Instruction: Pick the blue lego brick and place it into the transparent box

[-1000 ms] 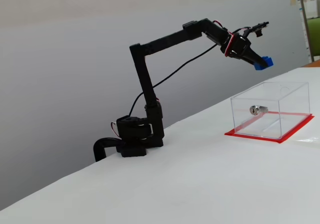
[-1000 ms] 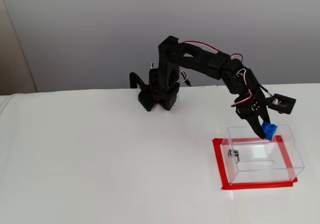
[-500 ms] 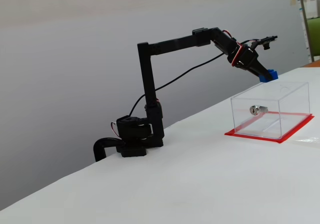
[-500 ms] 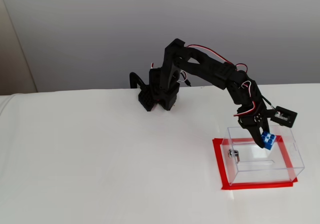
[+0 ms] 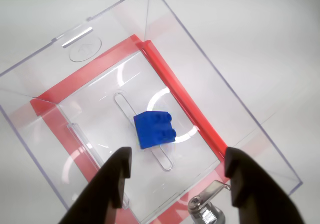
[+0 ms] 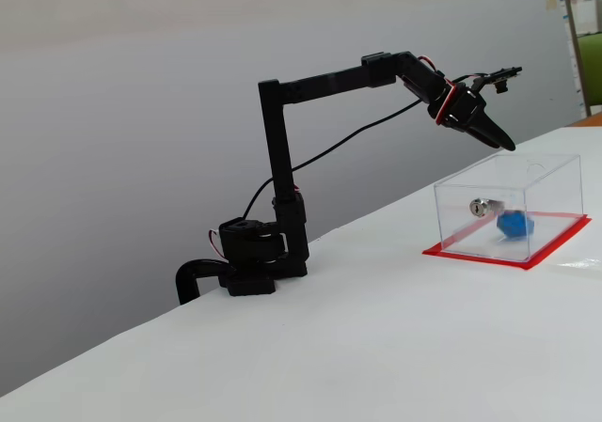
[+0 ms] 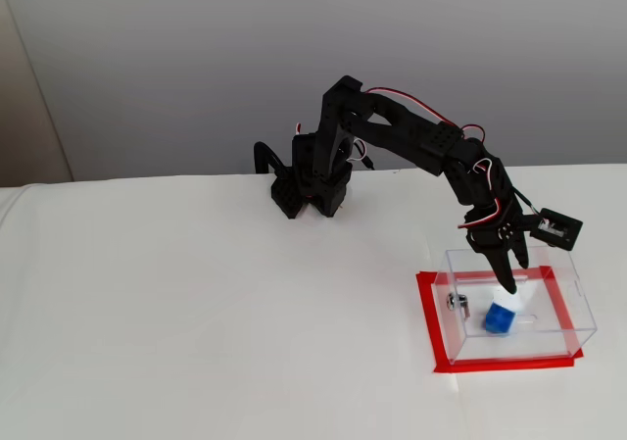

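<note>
The blue lego brick [image 5: 155,130] lies on the floor of the transparent box [image 5: 227,102], free of the gripper. In the wrist view my gripper [image 5: 177,156] hangs open above the box, one black finger on each side of the brick. Both fixed views show the brick [image 6: 514,224] [image 7: 501,317] resting inside the box [image 6: 550,173] [image 7: 580,311], near the lock side. The gripper [image 6: 500,141] [image 7: 507,281] is above the box's open top with nothing in it.
A silver round lock [image 6: 481,207] [image 7: 457,304] sits on one box wall, and a red rim [image 6: 480,256] runs around its foot. The arm's base [image 6: 249,267] [image 7: 309,190] stands near the white table's far edge by the grey wall.
The gripper has opened and let go of the blue brick, which dropped from above the box down onto its floor. The arm has hardly moved in the last half second.
</note>
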Action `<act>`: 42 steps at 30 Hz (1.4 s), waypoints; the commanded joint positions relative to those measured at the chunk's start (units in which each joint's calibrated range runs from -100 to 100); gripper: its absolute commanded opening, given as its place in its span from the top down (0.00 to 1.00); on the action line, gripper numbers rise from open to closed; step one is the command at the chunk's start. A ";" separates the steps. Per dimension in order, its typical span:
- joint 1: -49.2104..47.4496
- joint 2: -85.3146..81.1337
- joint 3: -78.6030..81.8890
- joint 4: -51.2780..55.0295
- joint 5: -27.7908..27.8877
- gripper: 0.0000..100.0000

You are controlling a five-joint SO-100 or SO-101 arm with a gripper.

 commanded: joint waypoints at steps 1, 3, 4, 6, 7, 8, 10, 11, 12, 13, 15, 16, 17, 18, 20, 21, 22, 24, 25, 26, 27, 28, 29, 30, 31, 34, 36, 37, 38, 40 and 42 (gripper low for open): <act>0.25 -0.67 -0.79 -1.05 -0.28 0.79; 0.25 -0.67 -0.79 -1.05 -0.28 0.79; 0.25 -0.67 -0.79 -1.05 -0.28 0.79; 0.25 -0.67 -0.79 -1.05 -0.28 0.79; 0.25 -0.67 -0.79 -1.05 -0.28 0.79; 0.25 -0.67 -0.79 -1.05 -0.28 0.79; 0.25 -0.67 -0.88 -1.05 -0.28 0.79; 0.32 -0.67 -0.88 -1.05 -0.28 0.79; 0.32 -0.76 -0.88 -1.05 -0.23 0.80; 0.32 -0.84 -0.88 -1.05 -0.23 0.82; 0.32 -0.93 -0.88 -1.05 -0.02 0.88; 0.32 -1.10 -0.88 -1.05 0.08 0.92; 0.25 -1.10 -0.88 -1.05 0.13 0.96; 0.25 -1.18 -0.88 -1.05 0.13 0.99; 0.25 -1.27 -0.88 -1.05 0.24 0.99; 0.25 -1.35 -0.88 -1.05 0.24 0.98; 0.25 -1.44 -0.88 -1.05 0.24 0.98; 0.25 -1.52 -0.88 -1.05 0.24 0.98; 0.32 -1.61 -0.88 -1.05 0.24 0.98; 0.32 -1.61 -0.88 -1.05 0.24 0.98; 0.39 -1.78 -0.97 -1.05 0.24 0.98; 0.47 -2.46 -1.60 -1.05 0.24 0.98; 0.62 -3.14 -2.05 -0.97 0.24 0.98; 1.13 -4.07 -2.33 -0.97 0.24 0.97; 1.65 -4.92 -2.42 -1.05 -0.13 0.97; 4.09 -8.57 -1.96 -1.05 -0.18 0.97; 5.87 -11.54 -1.51 -1.05 -0.18 0.97; 6.90 -13.15 -1.33 -1.05 -0.18 0.97; 8.16 -15.02 -0.61 -1.05 -0.18 0.97; 10.97 -18.49 1.20 -1.05 -0.18 0.97; 14.66 -22.82 4.18 -1.05 -0.18 0.97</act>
